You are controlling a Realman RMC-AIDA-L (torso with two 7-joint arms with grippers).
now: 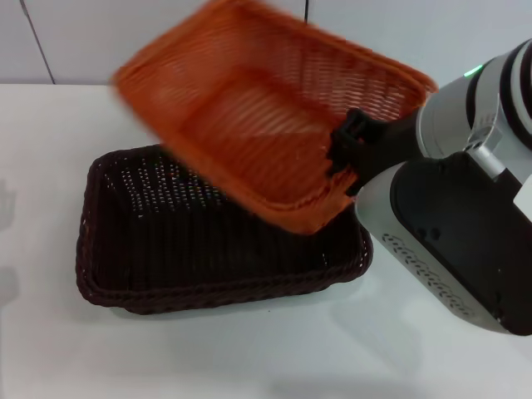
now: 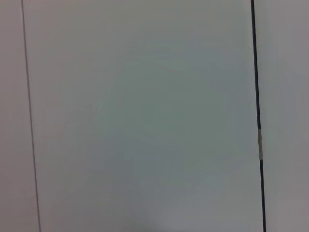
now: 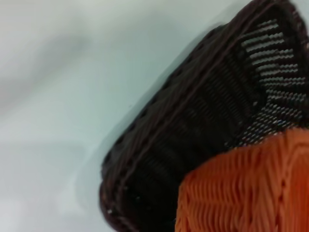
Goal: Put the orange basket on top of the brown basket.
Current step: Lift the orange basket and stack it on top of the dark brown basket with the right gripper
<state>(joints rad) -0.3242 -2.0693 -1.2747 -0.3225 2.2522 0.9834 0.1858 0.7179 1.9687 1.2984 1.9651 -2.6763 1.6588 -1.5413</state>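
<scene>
The orange basket (image 1: 258, 125) hangs tilted in the air above the brown basket (image 1: 166, 241), its open side turned toward me. My right gripper (image 1: 345, 158) is shut on the orange basket's near right rim and carries it. The brown basket sits on the white table (image 1: 249, 357) in the middle. In the right wrist view the orange basket's wall (image 3: 246, 193) is close up, over the brown basket's corner (image 3: 193, 125). My left gripper is out of view; its wrist view shows only a pale wall.
A white wall with dark seams (image 1: 37, 41) runs behind the table. My right arm's grey and black body (image 1: 457, 233) fills the right side of the head view.
</scene>
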